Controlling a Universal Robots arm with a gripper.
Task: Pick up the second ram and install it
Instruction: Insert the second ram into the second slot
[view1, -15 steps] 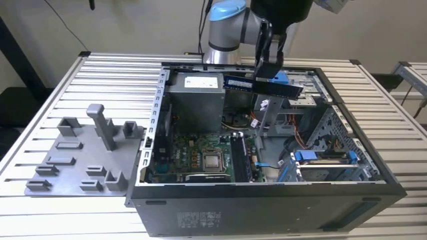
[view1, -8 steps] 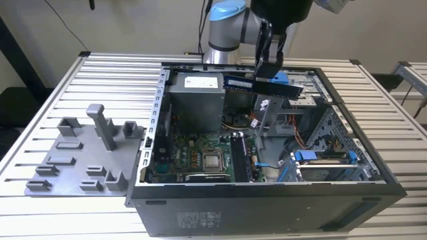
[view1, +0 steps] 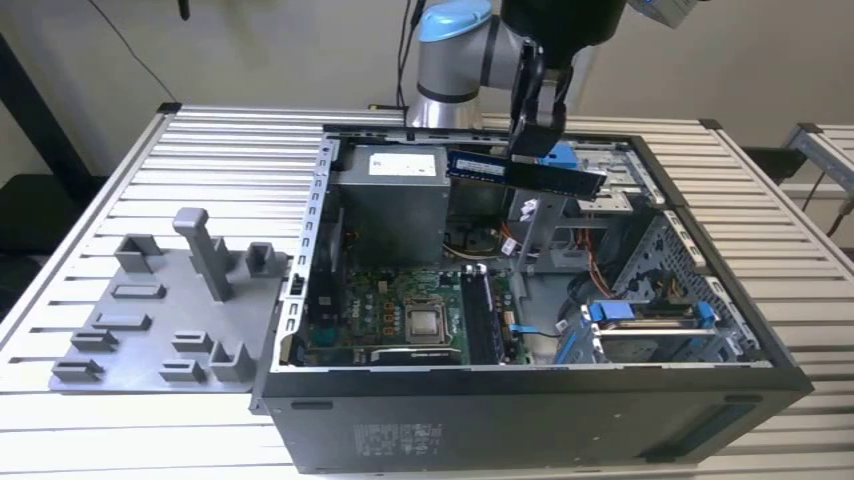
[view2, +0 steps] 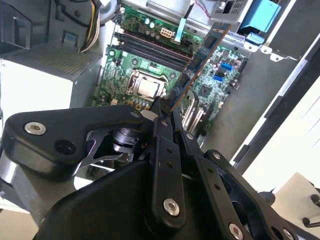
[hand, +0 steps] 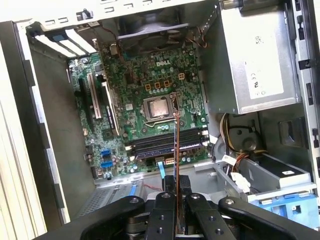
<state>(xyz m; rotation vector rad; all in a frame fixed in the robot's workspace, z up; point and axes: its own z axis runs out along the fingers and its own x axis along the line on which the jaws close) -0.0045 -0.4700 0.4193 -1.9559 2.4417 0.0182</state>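
Your gripper (view1: 533, 143) is clamping the second ram (view1: 525, 172) between its closed fingers, the stick jutting out either side of them. You are holding it above the open case (view1: 534, 415), its motherboard (hand: 127, 92) lying beneath the fingertips.

In the second wrist view, the gripper (view2: 166, 114) pinches the second ram (view2: 201, 60) near its middle between its black fingers, and the stick reaches out edge-on at a slant over the open case. Below it lies the green motherboard (view2: 116, 75), with the processor socket (view2: 145, 86) and the dark memory slots (view2: 150, 47) just beside each other. A blue bracket (view2: 260, 15) sits beyond the stick's far end.
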